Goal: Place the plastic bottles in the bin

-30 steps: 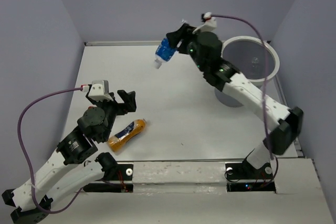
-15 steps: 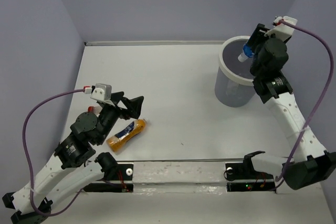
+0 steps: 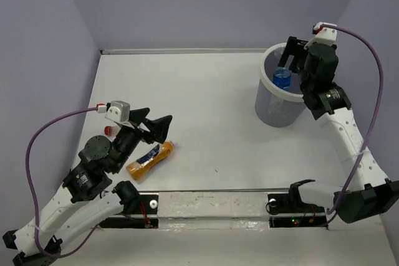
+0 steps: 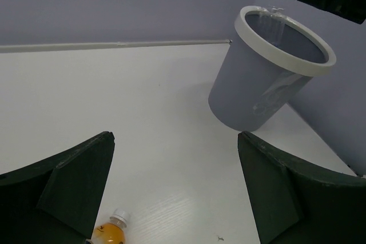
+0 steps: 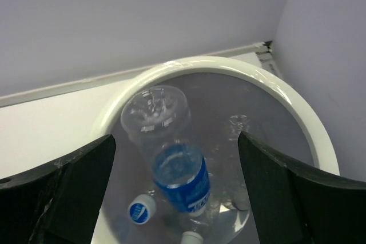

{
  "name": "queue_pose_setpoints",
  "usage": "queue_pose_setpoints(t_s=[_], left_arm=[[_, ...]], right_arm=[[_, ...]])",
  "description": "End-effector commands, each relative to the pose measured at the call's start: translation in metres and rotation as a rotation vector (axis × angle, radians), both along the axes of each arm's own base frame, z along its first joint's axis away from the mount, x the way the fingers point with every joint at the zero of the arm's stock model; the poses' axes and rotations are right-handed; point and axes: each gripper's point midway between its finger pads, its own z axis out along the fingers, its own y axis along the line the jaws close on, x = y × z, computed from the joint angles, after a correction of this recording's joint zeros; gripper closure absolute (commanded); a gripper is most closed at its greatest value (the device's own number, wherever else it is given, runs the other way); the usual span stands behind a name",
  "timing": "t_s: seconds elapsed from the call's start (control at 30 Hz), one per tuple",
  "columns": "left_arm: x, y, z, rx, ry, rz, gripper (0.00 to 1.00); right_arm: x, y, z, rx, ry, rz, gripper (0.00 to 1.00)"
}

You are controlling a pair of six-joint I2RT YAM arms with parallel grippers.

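Note:
The bin [image 3: 269,85] stands at the back right, grey with a thick white rim. My right gripper [image 3: 294,59] hangs open just above its mouth. Below the open fingers, a clear plastic bottle with a blue label [image 5: 180,181] lies inside the bin [image 5: 274,92], neck down and free of the gripper [image 5: 176,161]. A blue-and-white cap [image 5: 139,210] and another clear bottle [image 5: 240,130] show near it. The orange-yellow bottle [image 3: 151,159] lies on the table at the front left. My left gripper [image 3: 156,123] hovers open high above and behind it. Its white cap [image 4: 117,219] shows by the left finger [image 4: 74,181].
A small red cap-like thing [image 3: 109,130] sits beside the left arm. Purple walls close the table at the back and sides. The bin [image 4: 269,84] stands close to the right wall. A metal rail [image 3: 212,202] runs along the near edge.
My right arm swung from the back middle to over the bin and opened. The blue-labelled bottle left the fingers and dropped into the bin. The left gripper shifted slightly.

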Motion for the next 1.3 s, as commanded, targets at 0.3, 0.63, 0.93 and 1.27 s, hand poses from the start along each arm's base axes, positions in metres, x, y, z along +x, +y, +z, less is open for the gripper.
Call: queue_pose_setpoints(t_s=[0.3,0.63,0.93,1.27], left_arm=[[0.052,0.044,-0.035,-0.126,0.265,0.505,0.01],[0.087,0.132,-0.031,-0.188,0.264,0.791,0.01],[0.104,0.190,0.006,-0.183,0.228,0.867,0.01],[0.071,0.189,0.030,-0.232,0.097,0.834,0.01]], right_arm=[[-0.116,0.289,-0.018,0.082,0.089,1.295,0.27],[-0.213,0.427,-0.142,-0.189,0.275,1.775,0.41],[-0.241,0.493,-0.191,-0.442,0.238,1.895,0.10],[-0.225,0.537,-0.247,-0.672,0.290,1.934,0.08]])
